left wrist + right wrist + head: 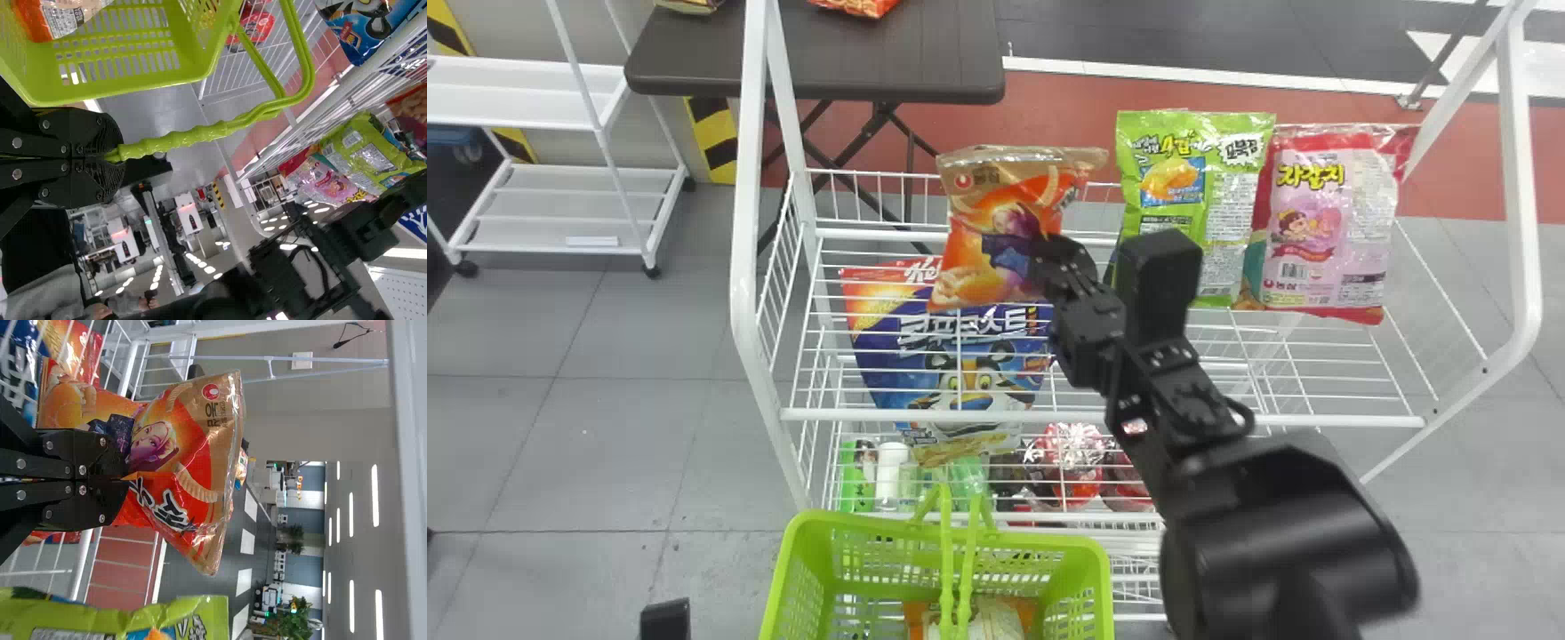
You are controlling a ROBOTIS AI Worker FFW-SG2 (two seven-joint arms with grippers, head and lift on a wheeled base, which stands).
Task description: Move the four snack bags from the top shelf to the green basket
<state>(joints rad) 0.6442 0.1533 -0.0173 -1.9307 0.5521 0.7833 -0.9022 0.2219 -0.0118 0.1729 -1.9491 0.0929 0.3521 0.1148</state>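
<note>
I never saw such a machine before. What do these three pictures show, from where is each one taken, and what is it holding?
The machine is a two-armed robot. One picture looks forward and down from its head; the other two come from cameras on its wrists.

Its black right gripper holds an orange and tan plastic snack bag at the white wire top shelf. A bright green bag and a pink and red bag are on that shelf.

Its black left gripper grips the handle of a light green plastic basket. Another, partly orange bag lies inside.
</note>
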